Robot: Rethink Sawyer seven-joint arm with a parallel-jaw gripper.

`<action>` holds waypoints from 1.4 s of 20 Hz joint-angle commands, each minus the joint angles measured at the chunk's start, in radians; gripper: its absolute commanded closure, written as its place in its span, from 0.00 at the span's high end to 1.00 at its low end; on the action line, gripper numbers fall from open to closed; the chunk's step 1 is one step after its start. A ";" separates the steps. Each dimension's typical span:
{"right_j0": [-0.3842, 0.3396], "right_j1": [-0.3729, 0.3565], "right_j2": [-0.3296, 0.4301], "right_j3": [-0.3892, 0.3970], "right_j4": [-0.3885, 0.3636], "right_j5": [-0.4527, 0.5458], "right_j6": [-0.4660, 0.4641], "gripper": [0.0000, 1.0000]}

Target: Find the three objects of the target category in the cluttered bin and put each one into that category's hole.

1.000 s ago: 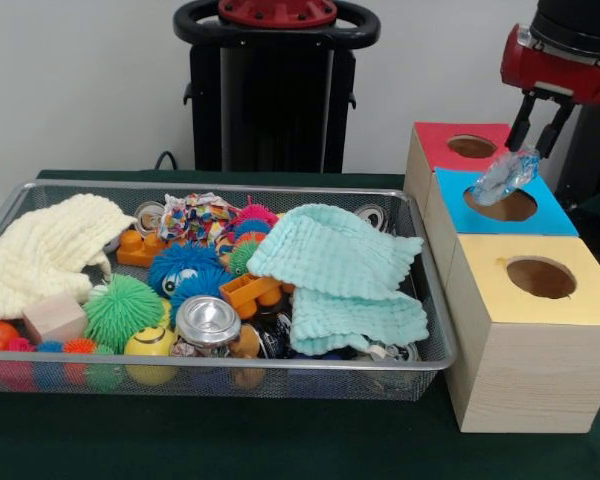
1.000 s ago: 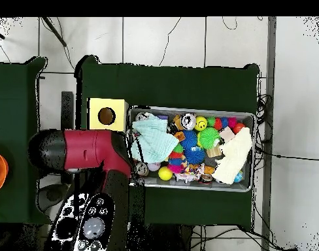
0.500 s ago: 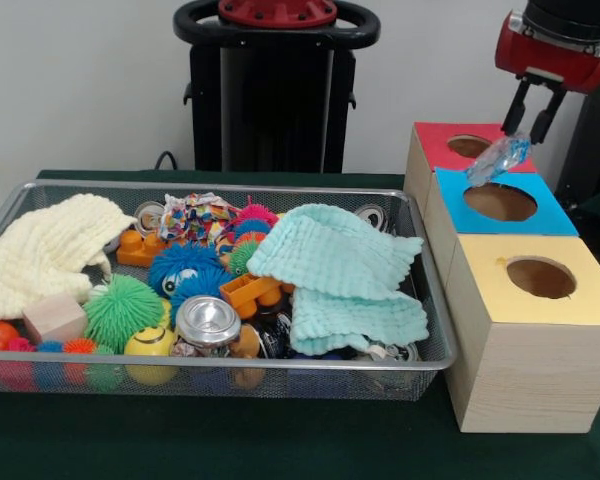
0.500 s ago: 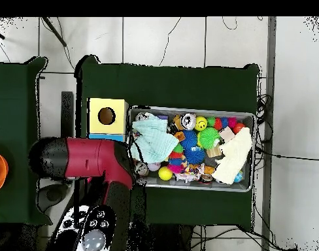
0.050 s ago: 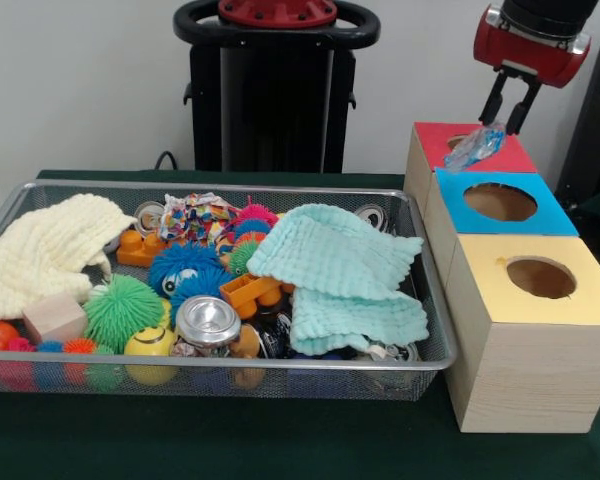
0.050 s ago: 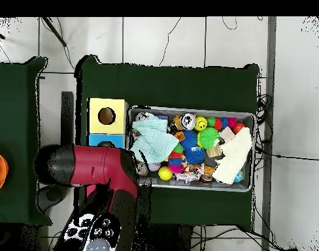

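No readable text, label, brand, number or sign anywhere in either view.

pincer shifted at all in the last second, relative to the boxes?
Yes. In the front view the pincer, shut on the clear crumpled plastic item, has gone from above the blue box hole back to over the red box.

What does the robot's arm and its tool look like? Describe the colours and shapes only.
The arm is a thick, rounded red casing with black end sections. In the front view, the tool has two slim black fingers under a red wrist housing with a pale band.
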 commanded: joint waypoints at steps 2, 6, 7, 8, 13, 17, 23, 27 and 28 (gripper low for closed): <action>-0.002 0.021 0.005 0.073 -0.004 0.037 0.217 0.00; 0.004 0.034 -0.005 0.049 -0.018 0.045 0.214 0.00; 0.005 0.036 -0.008 0.045 -0.019 0.048 0.215 0.00; 0.005 0.037 -0.010 0.037 -0.021 0.058 0.214 0.00; 0.018 0.042 -0.022 0.009 -0.016 0.083 0.227 0.00; 0.027 0.052 -0.025 -0.012 -0.012 0.098 0.232 0.00; 0.037 0.071 -0.036 -0.038 -0.004 0.102 0.245 0.00; 0.045 0.092 -0.030 -0.052 0.021 0.100 0.271 0.00; 0.046 0.098 -0.026 -0.052 0.031 0.092 0.279 0.00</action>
